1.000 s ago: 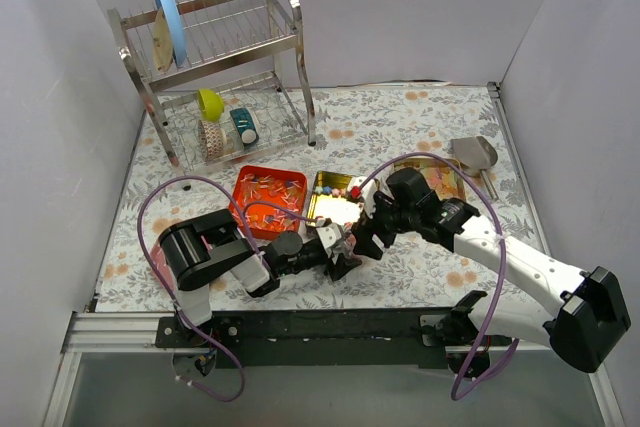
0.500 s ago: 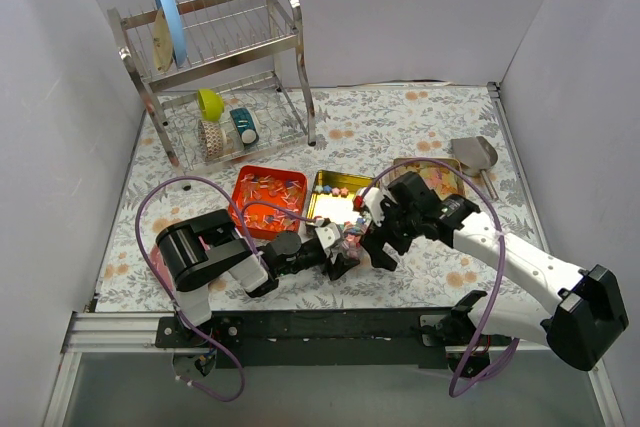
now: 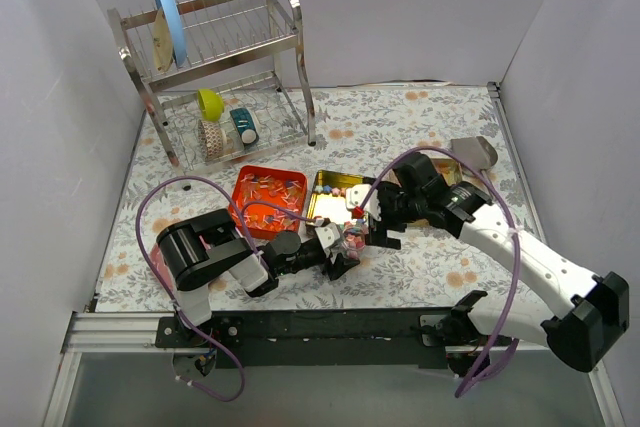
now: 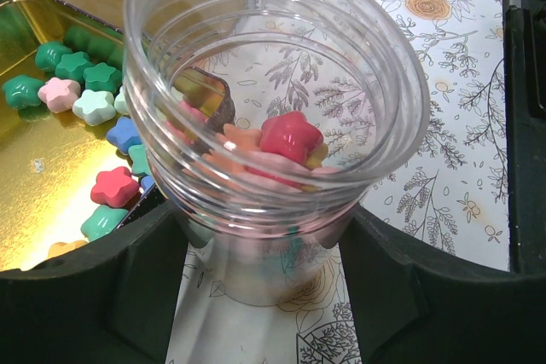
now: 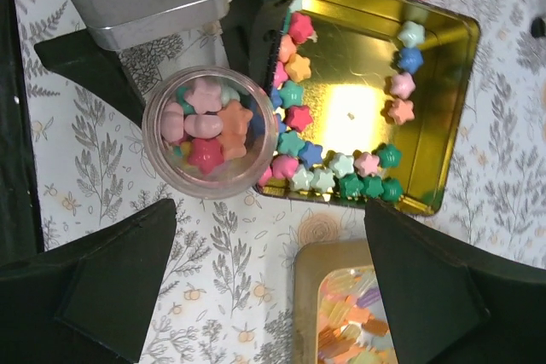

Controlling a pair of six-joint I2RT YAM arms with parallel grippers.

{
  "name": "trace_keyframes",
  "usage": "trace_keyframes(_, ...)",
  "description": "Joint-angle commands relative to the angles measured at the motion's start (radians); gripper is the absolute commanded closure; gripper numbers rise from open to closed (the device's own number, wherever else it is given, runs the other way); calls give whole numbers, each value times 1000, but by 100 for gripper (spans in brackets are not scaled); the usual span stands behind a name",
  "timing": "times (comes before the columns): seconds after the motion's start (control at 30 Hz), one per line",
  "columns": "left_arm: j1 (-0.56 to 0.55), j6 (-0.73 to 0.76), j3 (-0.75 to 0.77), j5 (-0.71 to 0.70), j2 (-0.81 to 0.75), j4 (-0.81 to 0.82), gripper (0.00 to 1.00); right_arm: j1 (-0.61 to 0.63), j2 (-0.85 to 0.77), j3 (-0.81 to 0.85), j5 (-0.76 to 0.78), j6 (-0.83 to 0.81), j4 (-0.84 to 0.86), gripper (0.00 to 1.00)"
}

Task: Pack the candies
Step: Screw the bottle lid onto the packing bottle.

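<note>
Candies: pastel stars in pink, orange, red and green lie heaped in the bottom of a clear jar. More of the same stars lie in a loose ring inside the gold tin, most of them along its edges.

Left gripper: clenched on the jar. You can see one black finger on each side of the jar's lower wall in the left wrist view. The jar is upright with its mouth open, just beside a corner of the gold tin. You cannot tell whether its base rests on the floral cloth or sits a little above it.

Right gripper: released, with its fingers spread wide and nothing between them. It hangs above the jar and the gold tin, clear of both.

Second tin: near the gold tin, only partly in the right wrist view. It holds clear-wrapped pieces in mixed colours.

Orange tin: touching or just beside the gold tin on its left, with small wrapped pieces inside.

Metal scoop: well apart, on the cloth behind the right arm.

Dish rack: at the far left corner of the table.
</note>
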Motion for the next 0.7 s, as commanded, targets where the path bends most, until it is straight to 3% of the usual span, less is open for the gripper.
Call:
trace_keyframes(0.0,6,-3,-27,-9,47,-208,100,1,70,30,-120,-222,42,2)
trace_keyframes(0.67,6,-3,-16,2,61,-214,100,49,128,36,-211,-276,-34,2)
